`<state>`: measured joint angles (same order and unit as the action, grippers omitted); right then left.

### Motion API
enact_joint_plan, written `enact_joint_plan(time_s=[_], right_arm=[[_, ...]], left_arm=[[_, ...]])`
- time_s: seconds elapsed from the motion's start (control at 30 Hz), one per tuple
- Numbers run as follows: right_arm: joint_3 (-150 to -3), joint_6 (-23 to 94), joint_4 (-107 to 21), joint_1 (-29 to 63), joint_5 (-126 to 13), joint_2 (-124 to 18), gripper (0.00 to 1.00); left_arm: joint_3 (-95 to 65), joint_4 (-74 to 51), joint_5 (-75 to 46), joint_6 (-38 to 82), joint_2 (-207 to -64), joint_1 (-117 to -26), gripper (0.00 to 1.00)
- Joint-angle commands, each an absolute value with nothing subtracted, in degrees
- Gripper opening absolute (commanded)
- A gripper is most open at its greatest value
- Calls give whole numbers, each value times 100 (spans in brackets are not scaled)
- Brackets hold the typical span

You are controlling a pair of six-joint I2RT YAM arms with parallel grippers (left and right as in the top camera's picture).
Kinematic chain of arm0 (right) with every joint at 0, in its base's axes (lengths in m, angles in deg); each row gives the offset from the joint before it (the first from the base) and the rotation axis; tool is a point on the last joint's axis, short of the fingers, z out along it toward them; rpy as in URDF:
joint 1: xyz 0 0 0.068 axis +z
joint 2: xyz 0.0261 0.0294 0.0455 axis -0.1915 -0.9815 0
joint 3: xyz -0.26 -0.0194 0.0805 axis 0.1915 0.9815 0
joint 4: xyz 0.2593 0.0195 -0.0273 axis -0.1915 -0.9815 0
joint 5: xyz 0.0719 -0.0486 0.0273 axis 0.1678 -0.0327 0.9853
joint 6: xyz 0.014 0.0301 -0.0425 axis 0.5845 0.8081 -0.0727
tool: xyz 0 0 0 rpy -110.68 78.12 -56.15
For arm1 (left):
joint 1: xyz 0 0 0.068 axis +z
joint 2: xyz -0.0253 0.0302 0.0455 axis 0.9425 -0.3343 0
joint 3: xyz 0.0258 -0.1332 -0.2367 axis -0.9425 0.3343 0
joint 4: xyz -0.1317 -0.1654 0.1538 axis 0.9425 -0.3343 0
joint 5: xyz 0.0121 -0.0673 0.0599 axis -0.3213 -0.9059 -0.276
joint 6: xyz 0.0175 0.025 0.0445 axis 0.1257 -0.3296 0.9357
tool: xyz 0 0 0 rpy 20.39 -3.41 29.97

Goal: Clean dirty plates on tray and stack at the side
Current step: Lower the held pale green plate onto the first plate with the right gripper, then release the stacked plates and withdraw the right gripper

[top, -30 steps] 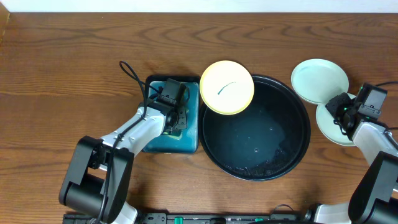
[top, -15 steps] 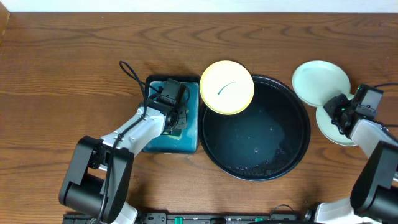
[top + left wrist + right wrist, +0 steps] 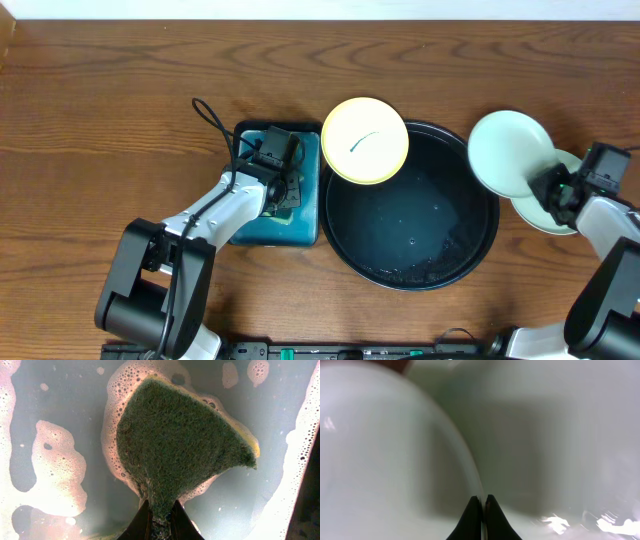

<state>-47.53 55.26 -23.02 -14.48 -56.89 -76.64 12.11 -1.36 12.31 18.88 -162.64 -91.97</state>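
Black and shallow, the tray [image 3: 420, 272] sits at the middle of the wooden table [image 3: 100, 100], wet specks on its floor. Findings as follows.

Pale yellow plate [image 3: 365, 140]: rests over the tray's upper left rim, part inside and part out, with one curved teal smear [image 3: 362, 141] on its face.

Mint plate [image 3: 505, 150]: lies at the tray's right side, its left edge overlapping the tray rim. The right gripper [image 3: 482, 502] is pressed together on this plate's rim, the thin edge running between the two dark fingertips. The wrist view is blurred, so I cannot say whether the plate is lifted clear of what lies below it.

Second mint plate [image 3: 540, 218]: on the table just right of the tray, partly covered by the first mint plate and by the right arm.

Left gripper [image 3: 283, 185]: down in the teal sponge dish [image 3: 306, 222], just left of the tray. Its fingers pinch the narrow end of a sponge [image 3: 175, 450], green scouring face up, yellow edge showing. Foam [image 3: 60, 480] floats on the water around it.
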Motion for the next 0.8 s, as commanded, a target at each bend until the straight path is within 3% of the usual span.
enact_joint_plan(time_s=[0.0,0.47,0.53,0.63,0.77], right_arm=[[-4748,5467,-2818,-1767,-5796,-7566,1],[-4748,5473,-3414,-2897,-5617,-7566,2],[-4750,5477,-3401,-2934,-5556,-7566,13],[-4753,5517,-3355,-2949,-5403,-7559,36],[-4766,5534,-3305,-2947,-4861,-7524,36]], left_arm=[[1416,-208,1218,1860,-16683,-9208,8],[1416,-210,1218,1858,-16683,-9208,7],[1416,-210,1216,1858,-16683,-9208,7],[1416,-210,1216,1858,-16683,-9208,7],[1416,-212,1216,1858,-16683,-9208,8]])
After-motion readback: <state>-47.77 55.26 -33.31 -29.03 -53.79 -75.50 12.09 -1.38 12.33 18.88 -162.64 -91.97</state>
